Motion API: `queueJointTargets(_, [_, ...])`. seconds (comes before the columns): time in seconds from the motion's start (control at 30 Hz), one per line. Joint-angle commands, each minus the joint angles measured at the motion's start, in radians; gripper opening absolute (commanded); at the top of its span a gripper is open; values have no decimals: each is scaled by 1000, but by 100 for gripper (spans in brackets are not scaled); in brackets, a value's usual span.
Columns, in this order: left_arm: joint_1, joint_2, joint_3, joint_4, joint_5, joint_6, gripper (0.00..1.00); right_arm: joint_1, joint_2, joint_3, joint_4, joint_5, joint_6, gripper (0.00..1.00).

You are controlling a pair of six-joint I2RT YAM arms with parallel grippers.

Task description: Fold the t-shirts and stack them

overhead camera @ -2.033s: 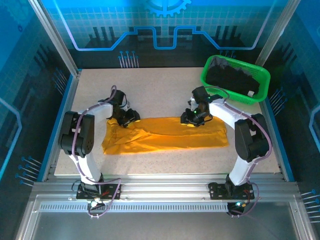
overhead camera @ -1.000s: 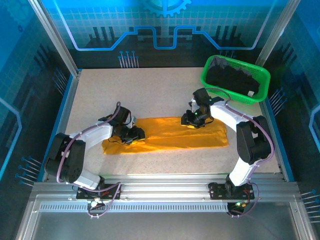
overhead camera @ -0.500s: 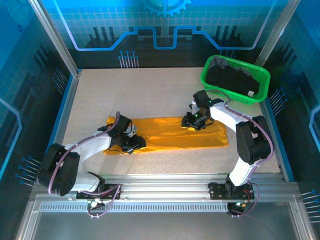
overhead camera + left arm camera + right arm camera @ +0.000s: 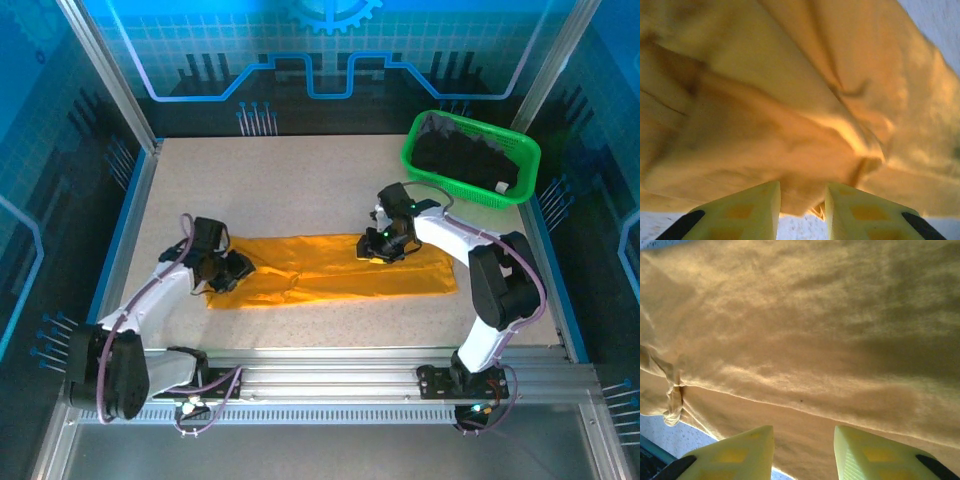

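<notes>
Left wrist, t-shirt edge below left hand, not pinched

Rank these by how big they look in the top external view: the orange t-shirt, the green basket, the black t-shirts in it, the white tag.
1. orange t-shirt
2. green basket
3. black t-shirts, lying inside the basket's rim
4. white tag

Orange shirt: bright orange-yellow, folded into long wrinkled band, flat on table, running left-right, closer to near edge. Black shirts: crumpled heap in basket at far right corner; small white tag showing.
</notes>
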Motion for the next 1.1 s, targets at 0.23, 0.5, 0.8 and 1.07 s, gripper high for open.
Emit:
queueJointTargets(0.23, [90, 211, 74, 53, 63, 36, 26, 5, 33, 11, -9, -1, 6, 23])
queueJointTargets(0.5, [117, 407, 210, 22, -57, 43, 23, -37, 19, -10, -35, 37, -10, 19])
queueJointTargets(0.8, [124, 663, 396, -78, -83, 114, 23, -156, -27, -32, -82, 67, -50, 18])
queueJointTargets(1.07, [74, 488, 476, -201, -262, 117, 44, -255, -37, 15, -165, 153, -109, 18])
